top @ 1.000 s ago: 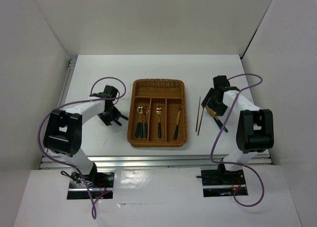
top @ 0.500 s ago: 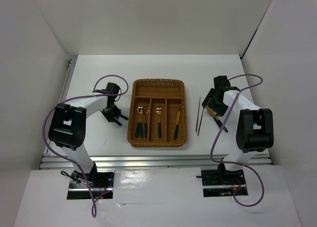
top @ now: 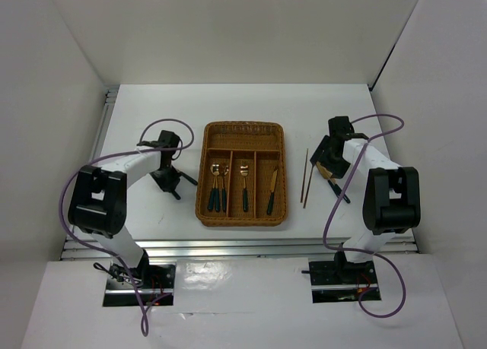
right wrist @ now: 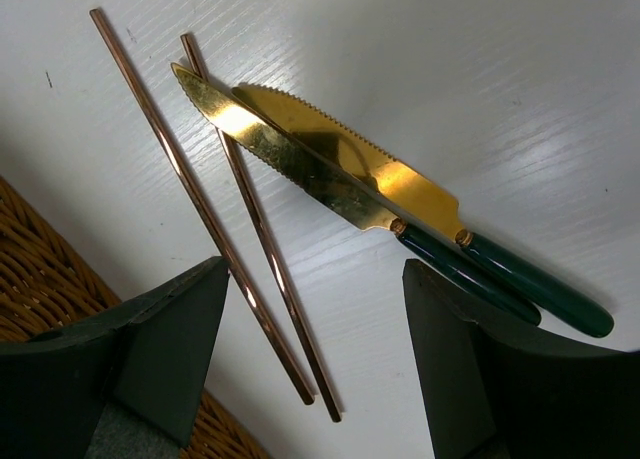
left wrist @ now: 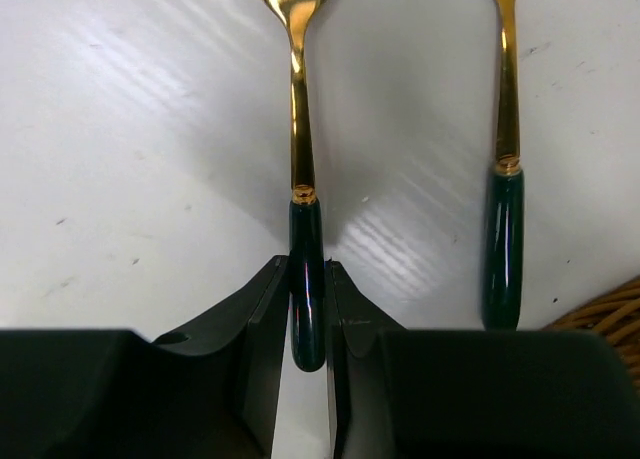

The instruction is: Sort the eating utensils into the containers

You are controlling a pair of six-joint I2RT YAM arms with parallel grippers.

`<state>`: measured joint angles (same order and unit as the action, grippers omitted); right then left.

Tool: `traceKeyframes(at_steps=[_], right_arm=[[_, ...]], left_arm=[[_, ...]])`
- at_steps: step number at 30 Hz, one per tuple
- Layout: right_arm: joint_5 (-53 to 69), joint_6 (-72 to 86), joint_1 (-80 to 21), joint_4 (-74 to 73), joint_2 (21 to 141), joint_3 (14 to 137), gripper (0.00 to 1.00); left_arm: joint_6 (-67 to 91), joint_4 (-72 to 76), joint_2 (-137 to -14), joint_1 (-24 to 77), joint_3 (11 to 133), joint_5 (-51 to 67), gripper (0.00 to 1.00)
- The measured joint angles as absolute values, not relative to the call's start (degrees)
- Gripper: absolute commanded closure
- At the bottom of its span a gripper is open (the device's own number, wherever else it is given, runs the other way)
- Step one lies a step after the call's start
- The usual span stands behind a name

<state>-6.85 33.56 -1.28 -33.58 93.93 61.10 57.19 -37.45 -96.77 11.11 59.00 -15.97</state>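
You had the left end effector clamped on the dark handle of a gold-necked utensil down on the table. A second utensil lay just beside it, near the wicker tray.

In that tray, what looked like 3 spoons sat in the left long slot, 1 fork in the middle and 1 knife in the right. Nothing showed in the crosswise slot.

Right of the tray, 2 chopsticks and 2 overlapping knives lay on the table under your right end effector, its fingers wide apart and holding nothing.

I'd judge 5 pieces sorted and 6 to go.

Both left utensils' heads were cut off at the top of the wrist view, so I couldn't tell spoon from fork. From above, your arm hid them.
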Motion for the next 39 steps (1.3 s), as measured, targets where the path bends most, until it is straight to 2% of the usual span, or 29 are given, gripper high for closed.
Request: traceKeyframes(at_steps=[10, 14, 24, 34, 39], right_arm=[[-6.79, 33.56, -1.23, -33.43, 93.84, 61.10, 0.22], [-6.79, 33.56, -0.86, -33.43, 93.69, 61.10, 0.22], [-6.87, 33.56, -0.47, -33.47, 90.94, 61.08, 0.22], [-7.62, 33.30, 0.23, -33.78, 86.02, 58.81, 0.21], [-7.75, 33.06, 0.32, -33.89, 85.60, 58.48, 0.21]], left_arm=[[53.47, -42.46, -83.99, 10.55, 62.65, -17.61, 0.77], [51.11, -43.18, -83.66, 14.90, 68.20, -16.60, 0.78], [48.14, -40.58, -91.53, 34.52, 80.90, -8.23, 0.78], [48.05, -36.67, -100.22, 41.34, 81.49, -3.46, 0.77], [48.16, -35.51, -102.15, 42.28, 79.81, -2.35, 0.73]])
